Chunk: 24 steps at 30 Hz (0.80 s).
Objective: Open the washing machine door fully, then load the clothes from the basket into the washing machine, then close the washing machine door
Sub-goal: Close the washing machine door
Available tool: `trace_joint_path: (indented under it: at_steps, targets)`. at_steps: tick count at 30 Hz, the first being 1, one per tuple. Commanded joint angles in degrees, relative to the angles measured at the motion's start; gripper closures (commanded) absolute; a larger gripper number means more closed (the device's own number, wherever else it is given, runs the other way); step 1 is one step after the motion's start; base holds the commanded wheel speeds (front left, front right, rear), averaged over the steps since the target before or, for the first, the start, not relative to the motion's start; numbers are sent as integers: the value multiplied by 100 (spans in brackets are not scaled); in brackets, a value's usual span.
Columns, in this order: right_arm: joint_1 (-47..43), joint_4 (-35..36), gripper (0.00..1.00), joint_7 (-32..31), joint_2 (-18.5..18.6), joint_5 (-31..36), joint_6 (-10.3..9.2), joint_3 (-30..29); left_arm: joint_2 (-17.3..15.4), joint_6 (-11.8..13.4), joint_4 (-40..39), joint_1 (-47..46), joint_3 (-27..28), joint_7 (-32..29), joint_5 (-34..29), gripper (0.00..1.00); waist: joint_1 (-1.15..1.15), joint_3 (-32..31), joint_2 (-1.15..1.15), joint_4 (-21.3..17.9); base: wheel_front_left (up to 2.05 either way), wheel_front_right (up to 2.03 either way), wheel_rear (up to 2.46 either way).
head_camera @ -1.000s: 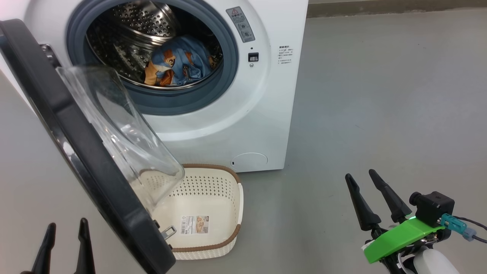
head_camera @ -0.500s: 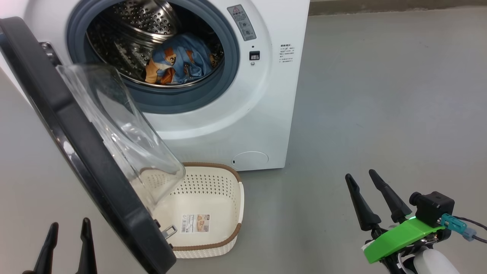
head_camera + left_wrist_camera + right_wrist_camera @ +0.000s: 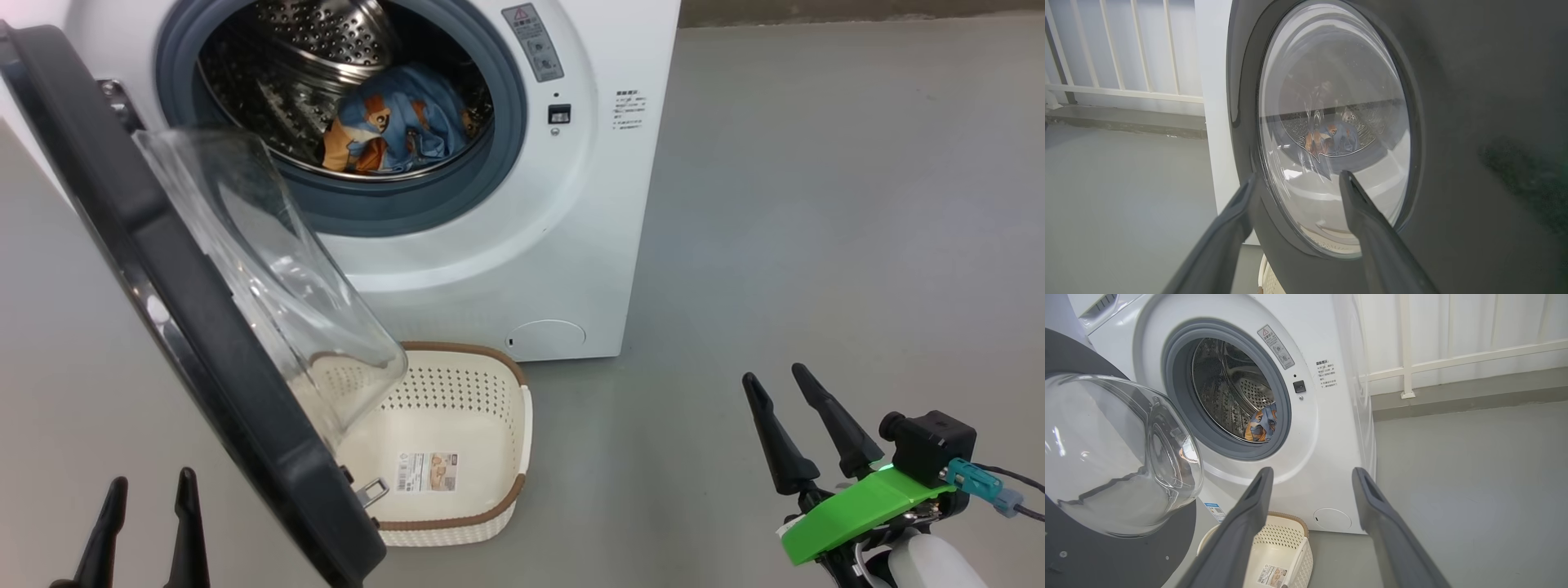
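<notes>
The washing machine (image 3: 522, 269) was cut off at the top of the head view. Its door (image 3: 163, 269) stood swung out from the machine's front on the robot's left. The door's black rim and clear glass bowl (image 3: 269, 269) hid the near corner of the basket (image 3: 498, 392). The basket sat on the floor (image 3: 816, 204) just before the machine's base, a label (image 3: 426, 472) on its bare bottom. The clothes (image 3: 400, 122) lay low inside the machine's drum (image 3: 326, 41), their lower edge hidden behind the seal.

The left gripper (image 3: 153, 482), cut off below, was on the door's outer side, away from the machine, fingers parted and empty. The right gripper (image 3: 773, 374) hung well right of the machine, jaws likewise apart, holding nothing.

The floor was smooth grey. A white railing (image 3: 1453, 359) on a low kerb ran behind the machine.

The left wrist view faced the door's outer face, with drum and clothes warped through the glass. The right wrist view caught a small blue sticker (image 3: 1215, 509) on the machine's front, a spot the door covered in the head view.
</notes>
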<state>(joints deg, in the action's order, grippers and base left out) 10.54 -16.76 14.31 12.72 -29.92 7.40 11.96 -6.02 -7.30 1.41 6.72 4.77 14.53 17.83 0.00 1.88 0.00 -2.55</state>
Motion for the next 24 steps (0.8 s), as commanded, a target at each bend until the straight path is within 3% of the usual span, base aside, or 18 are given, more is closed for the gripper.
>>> trace_joint_path:
  at_steps: [1, 2, 3, 24]
  targets:
    - [56, 146, 46, 69, 63, 36, 9, 78, -124, -18, -116, -262, 179, 47, 44, 0, 0, 10, 0, 47, 0, 0, 0]
    - [57, 150, 65, 69, 67, 36, 9, 75, -119, -18, -116, -265, 180, 47, 47, 0, 0, 10, 0, 78, 0, 0, 0]
    - [59, 158, 100, 69, 71, 38, 9, 71, -114, -18, -117, -264, 180, 47, 50, 0, 0, 12, 0, 108, 0, 0, 0]
    - [332, 928, 100, 69, 32, -105, 9, 206, -82, -18, -28, -159, 47, 47, 121, 0, 0, -135, 0, 1036, 0, 0, 0]
